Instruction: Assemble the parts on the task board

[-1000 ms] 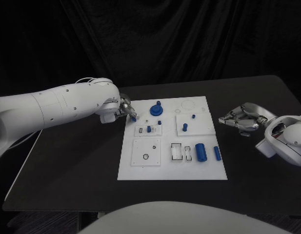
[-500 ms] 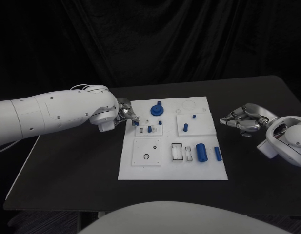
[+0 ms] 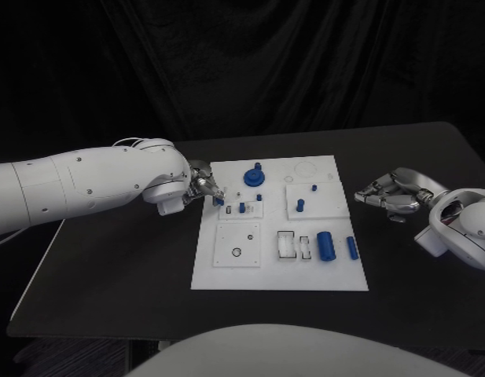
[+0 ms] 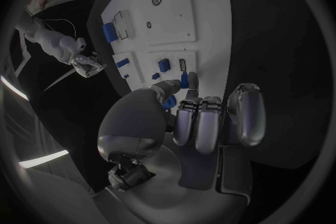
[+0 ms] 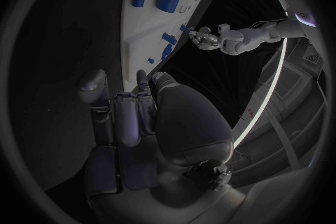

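We see the left robot hand (image 3: 203, 187) pinching a small blue part (image 4: 184, 79) at the far-left edge of the task board (image 3: 249, 276) on the bench (image 3: 118, 275). The right robot hand (image 3: 387, 193) rests beside the board's other edge, fingers curled, grasping nothing.

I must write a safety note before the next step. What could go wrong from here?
1. The left hand pinches a small blue part only at the fingertips, so it may slip.
2. That hand hangs over the task board edge, near standing blue parts, and could knock them.
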Controlling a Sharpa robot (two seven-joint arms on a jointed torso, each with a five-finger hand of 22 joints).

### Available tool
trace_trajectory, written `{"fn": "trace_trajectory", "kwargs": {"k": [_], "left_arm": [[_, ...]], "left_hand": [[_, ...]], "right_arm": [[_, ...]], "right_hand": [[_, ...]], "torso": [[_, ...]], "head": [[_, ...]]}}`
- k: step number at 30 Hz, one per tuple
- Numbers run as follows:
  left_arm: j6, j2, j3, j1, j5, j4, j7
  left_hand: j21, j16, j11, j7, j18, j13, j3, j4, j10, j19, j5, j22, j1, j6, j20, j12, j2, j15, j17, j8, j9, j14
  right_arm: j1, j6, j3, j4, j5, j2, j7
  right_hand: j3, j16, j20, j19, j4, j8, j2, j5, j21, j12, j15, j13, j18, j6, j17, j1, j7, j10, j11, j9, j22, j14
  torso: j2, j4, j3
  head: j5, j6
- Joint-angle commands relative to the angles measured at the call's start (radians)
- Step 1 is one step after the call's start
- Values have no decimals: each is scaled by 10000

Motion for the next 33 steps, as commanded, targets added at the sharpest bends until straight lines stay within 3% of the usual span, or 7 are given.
{"fn": "trace_trajectory", "kwargs": {"k": [1, 19, 27, 33], "left_arm": [[325, 86, 8, -18, 27, -48, 58], [539, 282, 8, -101, 27, -231, 226], [579, 347, 8, -156, 26, -289, 241], [520, 346, 8, -245, 26, -319, 277]], "left_hand": [[-46, 27, -77, -23, 77, 2626, 20, 61, 1055, 4, -75, 1635, -128, 58, -18, 27, 16, -92, 2635, 41, 12, 1039], [-102, 27, -74, -18, 90, 2626, 47, 87, 1055, -34, -116, 1614, -140, 31, -22, 27, 41, -91, 2635, 27, 11, 1039], [-128, 27, -71, -17, 96, 2626, 57, 99, 1055, -52, -145, 1604, -146, 26, -23, 27, 53, -90, 2635, 25, 13, 1039], [-130, 27, -71, -18, 96, 2626, 62, 102, 1055, -52, -154, 1604, -147, 30, -23, 27, 58, -89, 2635, 28, 15, 1039]], "right_arm": [[-39, 117, 6, 9, -16, -1, -135], [-68, 125, 7, 8, -16, -4, -116], [-69, 119, 7, 4, -16, 3, -100], [-69, 87, 7, 11, -16, -10, -76]], "right_hand": [[55, -62, -3, -80, 1, -62, -15, 62, -54, -52, -68, 165, 62, 51, 1325, 100, 4, -70, 15, -17, 1091, 143], [97, -69, -4, -85, -4, -64, -32, 149, -70, -58, -70, 158, 64, 54, 1318, 146, 5, -73, 14, -18, 1089, 140], [109, -77, -4, -89, -5, -65, -40, 177, -82, -63, -70, 151, 66, 55, 1312, 159, 6, -78, 14, -18, 1086, 136], [114, -79, -4, -92, -1, -65, -45, 192, -89, -66, -70, 146, 67, 57, 1310, 161, 7, -82, 15, -18, 1085, 135]], "torso": [[-1, -22, -16], [16, -44, -33], [-11, -40, 0], [-6, -26, -8]], "head": [[6, 1], [55, 1], [45, 1], [29, 1]]}}
